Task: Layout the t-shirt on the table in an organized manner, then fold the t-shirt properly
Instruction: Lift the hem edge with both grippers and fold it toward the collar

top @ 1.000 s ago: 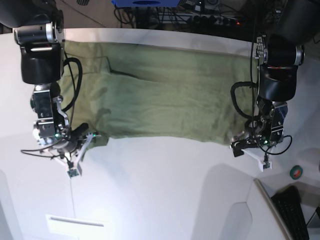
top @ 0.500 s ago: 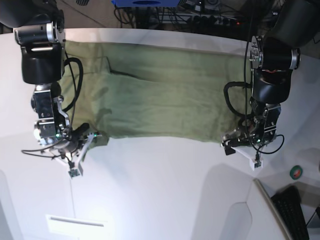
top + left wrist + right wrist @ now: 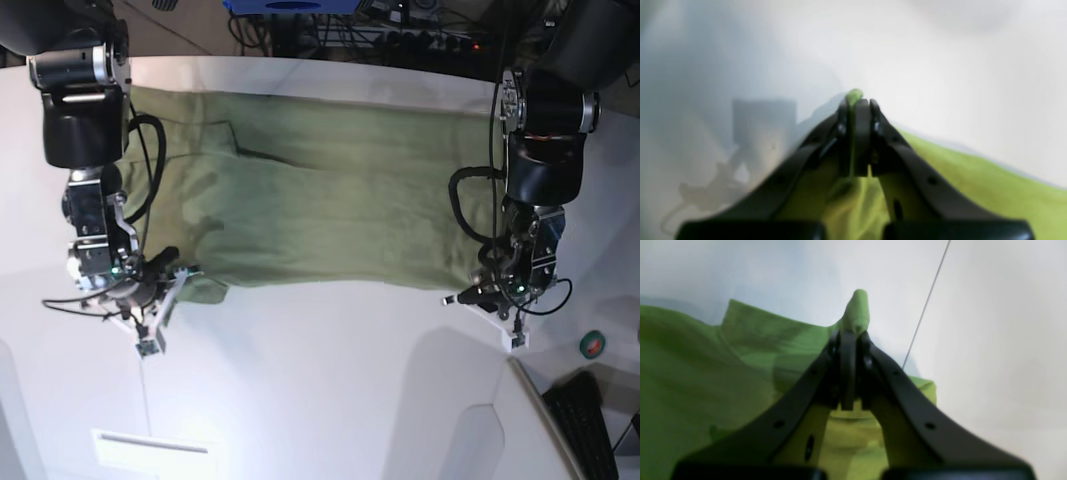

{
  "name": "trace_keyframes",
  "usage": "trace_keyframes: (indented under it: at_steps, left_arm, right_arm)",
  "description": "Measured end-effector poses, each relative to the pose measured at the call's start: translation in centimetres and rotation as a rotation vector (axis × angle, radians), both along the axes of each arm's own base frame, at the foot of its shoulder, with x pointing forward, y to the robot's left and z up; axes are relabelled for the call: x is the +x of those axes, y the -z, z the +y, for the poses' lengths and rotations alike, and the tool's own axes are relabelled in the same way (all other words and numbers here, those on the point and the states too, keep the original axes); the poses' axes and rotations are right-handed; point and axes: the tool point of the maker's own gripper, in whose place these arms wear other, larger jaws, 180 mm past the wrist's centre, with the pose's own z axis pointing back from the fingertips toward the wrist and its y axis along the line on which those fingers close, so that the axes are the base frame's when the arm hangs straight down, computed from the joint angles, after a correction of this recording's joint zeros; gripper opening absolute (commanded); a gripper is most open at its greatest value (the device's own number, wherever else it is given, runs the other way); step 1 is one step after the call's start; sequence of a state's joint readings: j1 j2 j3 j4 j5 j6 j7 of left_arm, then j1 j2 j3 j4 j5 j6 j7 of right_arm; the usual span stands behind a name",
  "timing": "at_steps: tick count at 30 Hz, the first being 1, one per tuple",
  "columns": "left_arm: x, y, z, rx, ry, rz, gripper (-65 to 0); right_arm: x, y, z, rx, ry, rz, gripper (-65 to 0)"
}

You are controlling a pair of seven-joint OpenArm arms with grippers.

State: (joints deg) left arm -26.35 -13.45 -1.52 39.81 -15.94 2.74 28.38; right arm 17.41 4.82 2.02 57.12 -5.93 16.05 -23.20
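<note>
Down at the near edge of the cloth, the right gripper (image 3: 850, 340) is clamped tight, its black jaws pressed together with a nub of the plain olive-green short-sleeved cloth t-shirt (image 3: 330, 190) poking out past the tips in the right wrist view, so that corner is pinched firmly. In the base view that same gripper (image 3: 165, 280) sits low at the shirt's near corner on the picture's left side, with a small flap of green fabric bunched just beside it. Across on the other side, the left gripper (image 3: 855, 103) is clenched as well, and a thin strip of green cloth runs up between its jaws and peeks out at the top, so it too has a bite of the garment's edge. From the base camera the left gripper (image 3: 490, 295) rests at the near corner on the picture's right, touching the hem. Between the two, the shirt's near edge runs fairly straight over the large smooth white table (image 3: 320, 380), with a thin dark seam line (image 3: 927, 303) in the top showing just beyond the right gripper. Further back, the garment lies spread wide and mostly flat, with soft wrinkles and one darker fold line near the far left part, its far edge reaching close to the table's curved back rim.
</note>
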Motion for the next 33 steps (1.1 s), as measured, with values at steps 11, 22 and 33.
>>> trace_keyframes:
  at_steps: [11, 22, 33]
  left_arm:
    - [-1.0, -2.4, -1.8, 0.0, 0.067, -0.014, -65.0]
    - [-3.6, -2.5, -2.2, 0.023, 0.107, -0.015, -65.0]
    - [-7.0, -3.9, -4.6, 0.004, 0.176, 0.058, -65.0]
  right_arm:
    - [0.4, -3.2, 0.1, -0.006, -0.018, -0.135, -65.0]
    - [-3.2, -2.2, -1.0, -0.039, -0.027, -0.121, -65.0]
    - [-5.2, -1.3, -2.7, -0.048, 0.017, -0.09, -65.0]
